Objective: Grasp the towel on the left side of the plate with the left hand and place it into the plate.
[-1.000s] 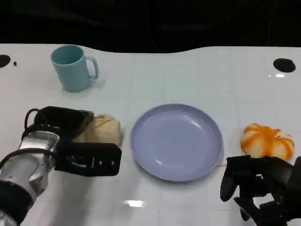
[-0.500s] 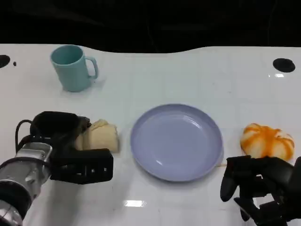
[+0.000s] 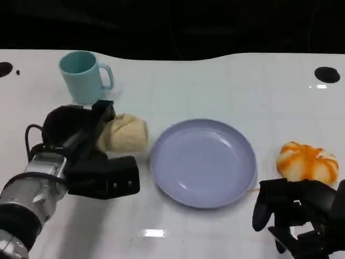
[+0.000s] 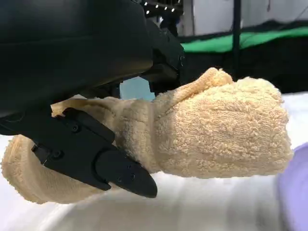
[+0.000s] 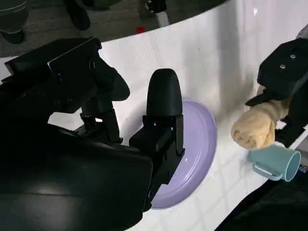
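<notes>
We take this for a robot test lab or recording studio, not a home. The bench (image 3: 226, 81) is a plain glossy white surface with a faint square grid and round black marks near its corners, one at the right (image 3: 325, 74). Behind it the head view goes to black, like a dark backdrop. In the left wrist view we see a green sheet (image 4: 250, 41) stretched over black drapery, a dark upright pole (image 4: 236, 21) and a row of small lights (image 4: 161, 6) overhead. The right wrist view shows a grey floor (image 5: 110, 19) beyond the bench edge, with a person's dark shoes (image 5: 79, 17) standing on it.
</notes>
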